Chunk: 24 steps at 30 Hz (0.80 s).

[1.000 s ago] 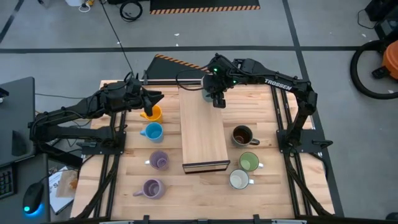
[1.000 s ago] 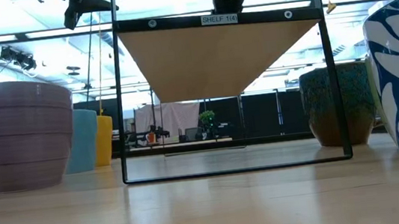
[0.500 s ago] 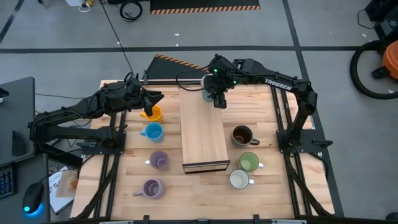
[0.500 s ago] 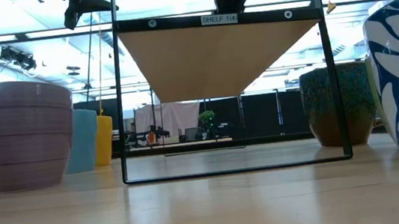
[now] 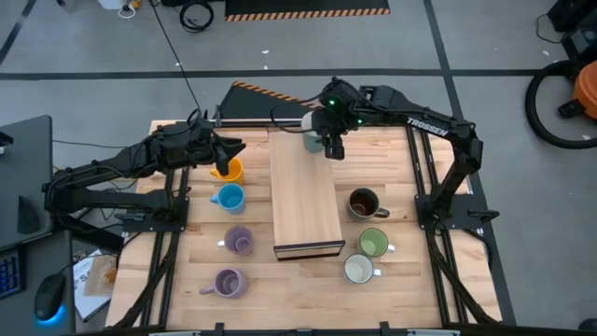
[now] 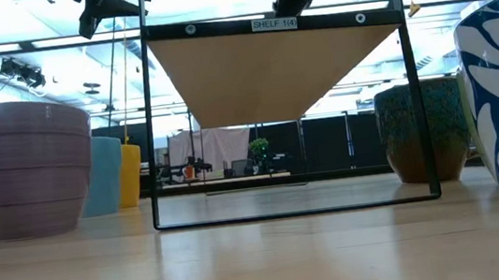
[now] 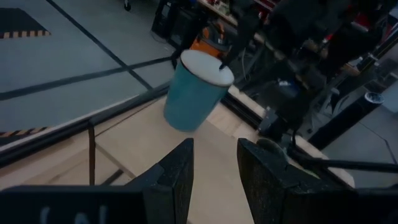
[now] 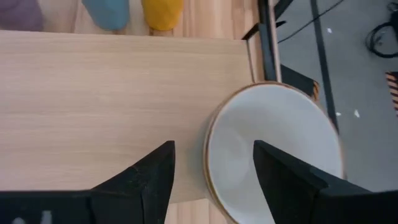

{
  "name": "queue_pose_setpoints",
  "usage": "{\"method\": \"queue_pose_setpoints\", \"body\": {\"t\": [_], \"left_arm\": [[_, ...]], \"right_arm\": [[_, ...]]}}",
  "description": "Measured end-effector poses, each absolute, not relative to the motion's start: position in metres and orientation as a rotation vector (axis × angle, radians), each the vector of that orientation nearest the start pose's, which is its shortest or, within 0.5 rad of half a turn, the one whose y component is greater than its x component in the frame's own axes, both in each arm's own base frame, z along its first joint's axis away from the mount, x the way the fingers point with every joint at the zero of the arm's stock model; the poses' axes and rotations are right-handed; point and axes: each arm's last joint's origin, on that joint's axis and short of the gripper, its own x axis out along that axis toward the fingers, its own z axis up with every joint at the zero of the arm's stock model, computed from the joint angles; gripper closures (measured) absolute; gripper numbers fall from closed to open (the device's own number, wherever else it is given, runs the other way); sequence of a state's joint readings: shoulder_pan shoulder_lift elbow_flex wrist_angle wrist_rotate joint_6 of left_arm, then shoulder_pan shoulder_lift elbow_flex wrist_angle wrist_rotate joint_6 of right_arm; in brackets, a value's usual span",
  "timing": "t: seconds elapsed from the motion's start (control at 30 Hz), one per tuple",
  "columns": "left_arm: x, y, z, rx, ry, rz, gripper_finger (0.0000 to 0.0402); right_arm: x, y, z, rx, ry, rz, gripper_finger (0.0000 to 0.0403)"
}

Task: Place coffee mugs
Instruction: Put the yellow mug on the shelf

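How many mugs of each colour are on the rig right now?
Orange ceramic mug: 1
Light blue ceramic mug: 1
Lavender ceramic mugs: 2
Dark brown ceramic mug: 1
Light green ceramic mug: 1
White ceramic mug: 1
Teal ceramic mug, white inside: 1
Total: 8

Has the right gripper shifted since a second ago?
Yes. In the high view the right gripper has shifted slightly toward the right edge of the long wooden board, away from its middle.
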<state>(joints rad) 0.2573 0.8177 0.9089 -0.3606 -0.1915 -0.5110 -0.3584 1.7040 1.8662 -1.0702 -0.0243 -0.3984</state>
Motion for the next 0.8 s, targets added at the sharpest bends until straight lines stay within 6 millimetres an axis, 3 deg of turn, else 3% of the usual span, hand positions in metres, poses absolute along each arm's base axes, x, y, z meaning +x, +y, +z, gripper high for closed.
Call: {"method": "queue_pose_setpoints", "body": {"t": [0.3,0.5,0.8], "left_arm": [[0.160,0.044,0.317,-0.541,0.535,0.538,0.0272],[0.184,0.049,0.298,-0.540,0.667,0.563,0.0272],[0.210,0.069,0.259,-0.621,0.900,0.619,0.0272]], "right_arm": [[0.302,-0.111,0.416,-0.221,0.865,-0.258,0.0178],[0.281,-0.097,0.442,-0.244,0.767,-0.350,0.0179],[0.249,-0.069,0.467,-0.199,0.663,-0.339,0.0180]]}}
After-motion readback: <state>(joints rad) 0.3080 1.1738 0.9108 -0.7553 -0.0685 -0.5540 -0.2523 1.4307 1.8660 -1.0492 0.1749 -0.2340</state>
